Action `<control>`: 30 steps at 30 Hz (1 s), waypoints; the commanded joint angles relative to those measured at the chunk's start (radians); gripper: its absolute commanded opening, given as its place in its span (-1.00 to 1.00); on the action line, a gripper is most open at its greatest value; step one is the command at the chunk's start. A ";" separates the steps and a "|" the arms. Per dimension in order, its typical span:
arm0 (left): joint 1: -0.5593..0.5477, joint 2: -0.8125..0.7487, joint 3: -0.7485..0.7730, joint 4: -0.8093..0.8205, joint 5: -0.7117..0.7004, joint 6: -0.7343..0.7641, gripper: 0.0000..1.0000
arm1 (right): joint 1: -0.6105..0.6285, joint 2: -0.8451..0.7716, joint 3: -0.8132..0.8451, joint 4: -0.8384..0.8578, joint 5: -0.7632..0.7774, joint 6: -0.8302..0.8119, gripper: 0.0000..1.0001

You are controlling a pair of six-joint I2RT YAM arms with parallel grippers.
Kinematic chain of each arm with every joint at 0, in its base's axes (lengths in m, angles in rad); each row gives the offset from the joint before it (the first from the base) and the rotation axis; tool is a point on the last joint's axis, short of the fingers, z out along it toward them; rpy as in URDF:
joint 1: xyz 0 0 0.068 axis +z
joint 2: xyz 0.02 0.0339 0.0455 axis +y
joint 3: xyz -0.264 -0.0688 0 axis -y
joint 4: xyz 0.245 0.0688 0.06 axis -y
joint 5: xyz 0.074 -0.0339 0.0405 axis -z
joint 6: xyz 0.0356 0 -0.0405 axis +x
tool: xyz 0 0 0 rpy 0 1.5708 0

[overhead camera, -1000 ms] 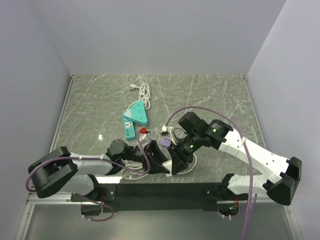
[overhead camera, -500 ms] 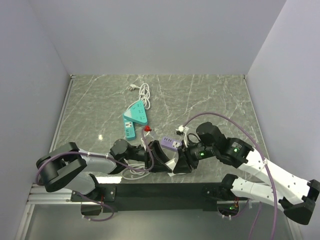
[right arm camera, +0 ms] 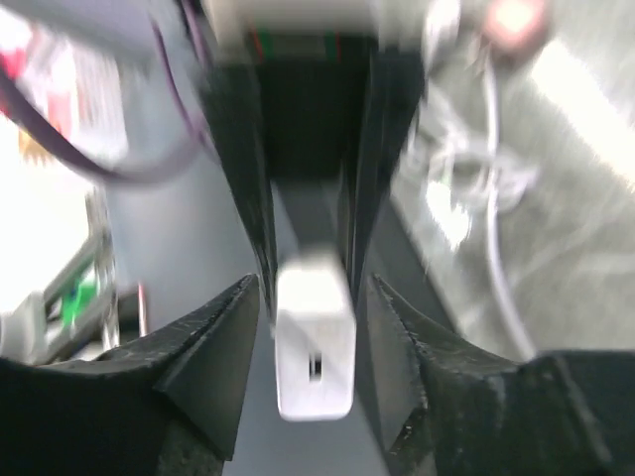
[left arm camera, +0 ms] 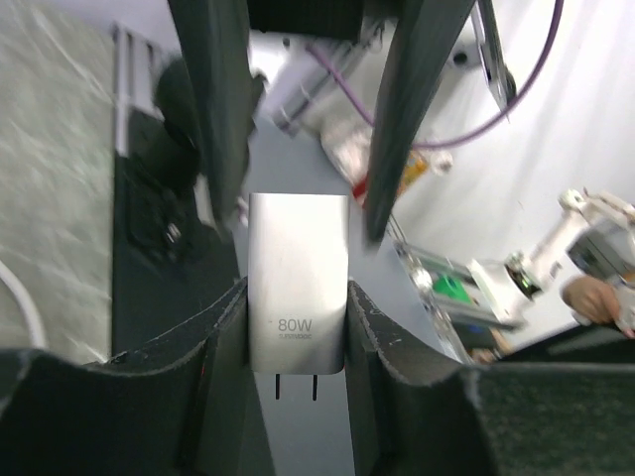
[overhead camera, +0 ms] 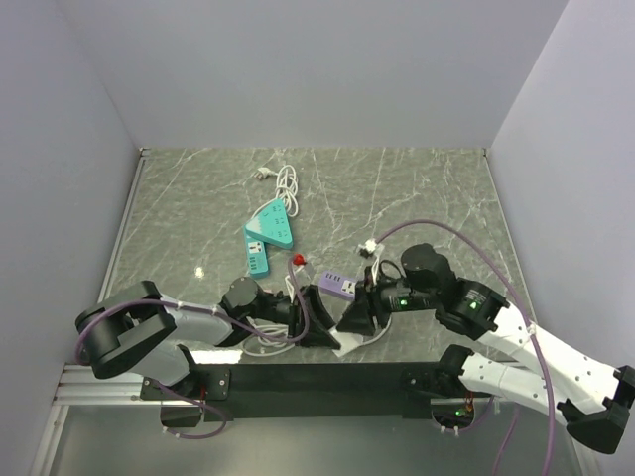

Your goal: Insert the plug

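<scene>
The grey-green marbled table (overhead camera: 427, 198) carries both arms, which meet low at its near edge. The left arm (overhead camera: 189, 322) reaches in from the left and the right arm (overhead camera: 476, 307) from the right. Farther back lies a teal power strip (overhead camera: 266, 236), with a coiled white cable (overhead camera: 286, 181) behind it. A small purple socket block (overhead camera: 337, 287) sits just beyond the two grippers.

Between them, off the table, is the plug (left arm camera: 298, 288). It is a flat white block with rounded corners, printed "80W" in grey, and two short dark prongs point toward the left wrist camera. Its opposite narrow end (right arm camera: 316, 347) shows a small dark slot, though that view is blurred.

The left gripper (left arm camera: 298, 293) is clamped on the plug's two flat sides. The right gripper (right arm camera: 315, 288) straddles the other end, with its fingers parted and a thin gap on each side.
</scene>
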 commanded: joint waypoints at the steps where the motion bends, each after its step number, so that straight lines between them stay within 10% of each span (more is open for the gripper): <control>1: -0.024 -0.011 -0.011 0.479 0.055 0.015 -0.99 | -0.019 -0.044 0.034 0.244 0.064 0.028 0.11; 4: -0.025 -0.016 -0.017 0.476 0.049 0.018 -0.99 | -0.056 -0.061 0.015 0.267 0.036 0.044 0.43; 13: -0.027 -0.089 -0.038 0.398 0.026 0.067 -0.99 | -0.071 -0.047 -0.045 0.210 -0.087 0.056 0.58; 30: -0.028 -0.107 -0.025 0.336 0.000 0.099 -0.99 | -0.048 -0.139 -0.177 0.293 -0.213 0.151 0.37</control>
